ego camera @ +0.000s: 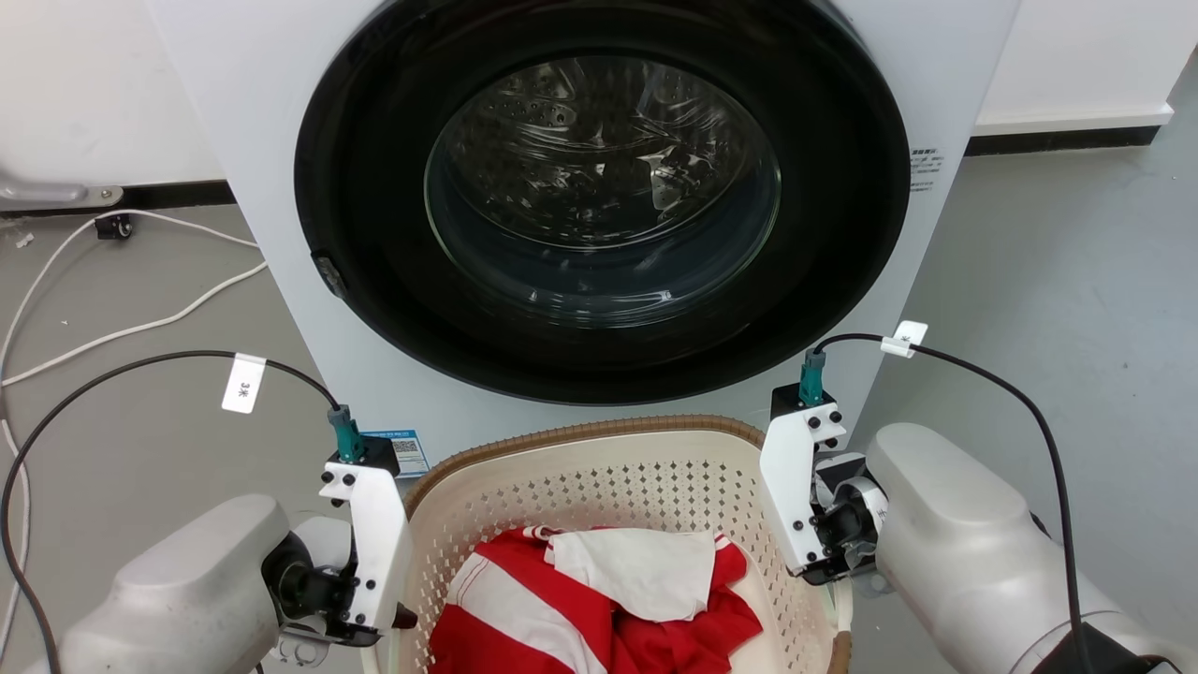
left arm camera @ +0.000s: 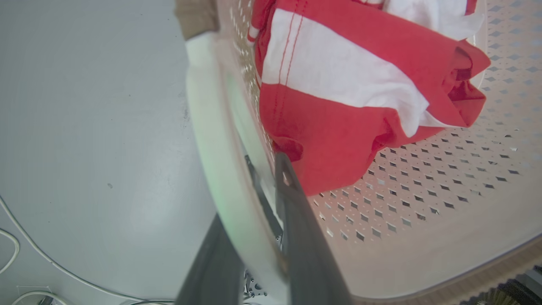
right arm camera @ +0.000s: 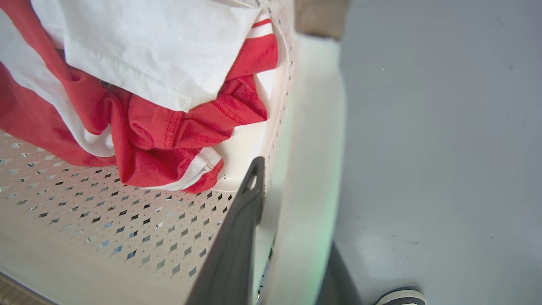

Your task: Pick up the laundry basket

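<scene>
Head view: laundry basket (ego camera: pixel 599 482), left gripper (left arm camera: pixel 250 199) and right gripper (right arm camera: pixel 296 207) clamped on its sides

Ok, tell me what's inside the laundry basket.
A crumpled red-and-white striped garment lies in the laundry basket, with a white cloth on top. Whatever lies beneath them, and the basket floor there, is covered.
</scene>
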Motion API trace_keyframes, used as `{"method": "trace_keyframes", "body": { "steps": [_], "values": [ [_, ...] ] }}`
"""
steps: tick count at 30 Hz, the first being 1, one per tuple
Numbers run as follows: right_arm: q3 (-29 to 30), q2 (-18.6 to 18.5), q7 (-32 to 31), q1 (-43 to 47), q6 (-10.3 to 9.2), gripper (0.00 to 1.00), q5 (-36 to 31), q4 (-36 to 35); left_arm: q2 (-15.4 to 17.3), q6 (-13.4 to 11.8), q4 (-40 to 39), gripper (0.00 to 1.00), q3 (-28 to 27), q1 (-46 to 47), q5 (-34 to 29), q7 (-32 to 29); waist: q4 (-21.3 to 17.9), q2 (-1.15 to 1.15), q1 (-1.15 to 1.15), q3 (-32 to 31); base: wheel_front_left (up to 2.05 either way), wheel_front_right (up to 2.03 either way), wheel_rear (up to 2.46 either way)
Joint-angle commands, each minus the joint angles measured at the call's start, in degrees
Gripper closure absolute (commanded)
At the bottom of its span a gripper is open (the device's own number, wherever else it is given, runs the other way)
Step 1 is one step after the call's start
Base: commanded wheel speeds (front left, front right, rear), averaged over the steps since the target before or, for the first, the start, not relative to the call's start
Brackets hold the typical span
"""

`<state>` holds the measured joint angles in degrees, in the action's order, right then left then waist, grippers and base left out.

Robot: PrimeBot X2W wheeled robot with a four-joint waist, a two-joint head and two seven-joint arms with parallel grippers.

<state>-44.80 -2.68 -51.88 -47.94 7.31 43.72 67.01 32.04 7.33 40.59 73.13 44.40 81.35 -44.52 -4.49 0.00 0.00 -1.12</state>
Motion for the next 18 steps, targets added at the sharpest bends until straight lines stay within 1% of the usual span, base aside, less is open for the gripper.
{"method": "trace_keyframes", "body": {
  "steps": [1, 18],
  "values": [
    [-0.17, -0.37, 0.58, -1.39, 0.32, 1.00, 0.22, -0.08, 0.79, 0.25, 0.05, 1.00, 0.42, -0.03, -0.59, -0.79, 0.06, 0.00, 0.00, 0.07, 0.00, 0.00, 0.00],
    [-1.55, -0.37, 0.56, -1.57, 0.32, 1.00, 2.01, 0.75, 0.69, 0.25, 0.13, 1.00, 0.40, 1.13, -0.94, -1.92, 0.35, 0.00, 0.00, 0.35, 0.00, 0.00, 0.00]
  ]
}}
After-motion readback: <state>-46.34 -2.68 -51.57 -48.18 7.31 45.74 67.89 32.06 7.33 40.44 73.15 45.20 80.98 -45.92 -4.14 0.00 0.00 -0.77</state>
